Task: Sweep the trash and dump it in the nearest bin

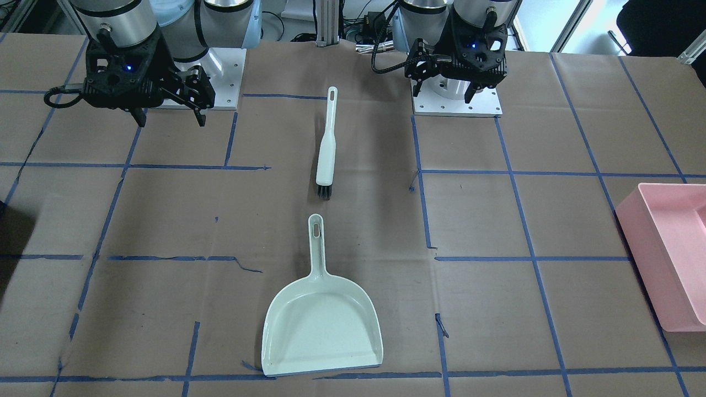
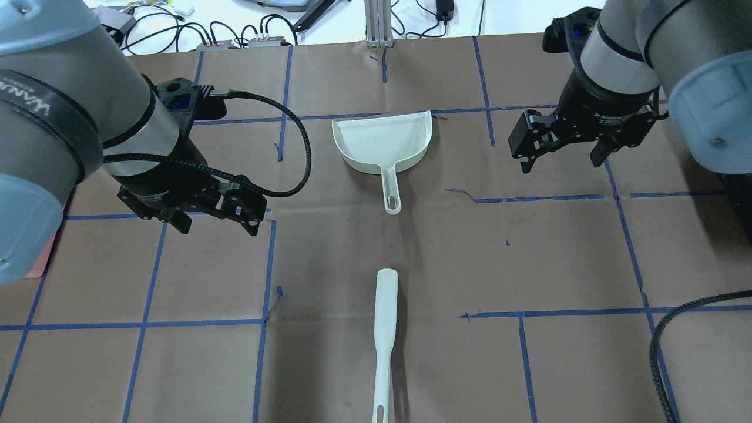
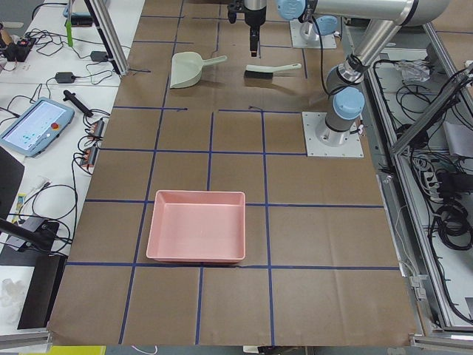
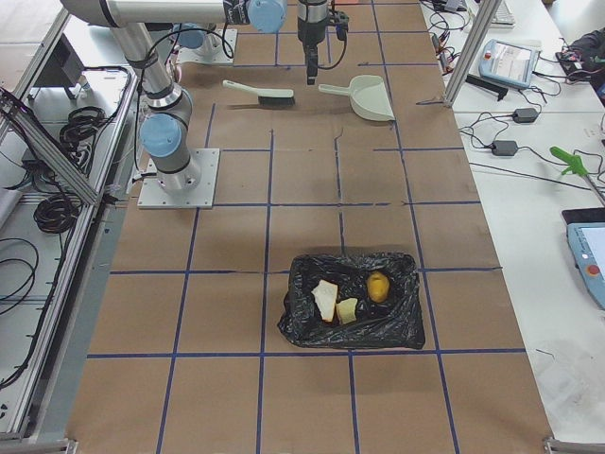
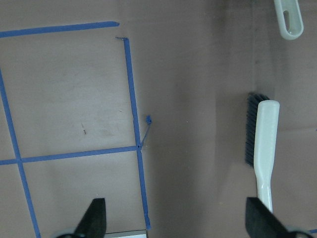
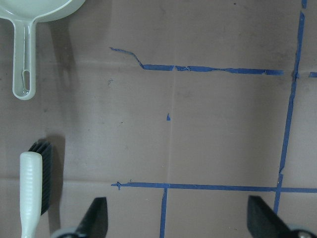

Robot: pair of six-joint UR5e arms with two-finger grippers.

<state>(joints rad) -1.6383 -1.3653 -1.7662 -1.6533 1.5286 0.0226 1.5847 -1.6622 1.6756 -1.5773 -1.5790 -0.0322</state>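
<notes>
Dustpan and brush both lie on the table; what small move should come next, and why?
Probably none: leave left tool and right tool parked. The dustpan is empty, the brush lies free, both tools are open, and the bread pieces and yellow lump already lie in the black bag.

Overhead: behind robot base [image 1: 458, 105], facing forward and down. Front-facing: opposite, steeply down, base at 12 o'clock. Side views: distant, along worktop [image 3: 332, 244]. Wrist views: close, straight down. Shared throughout: brush [image 1: 326, 144].
</notes>
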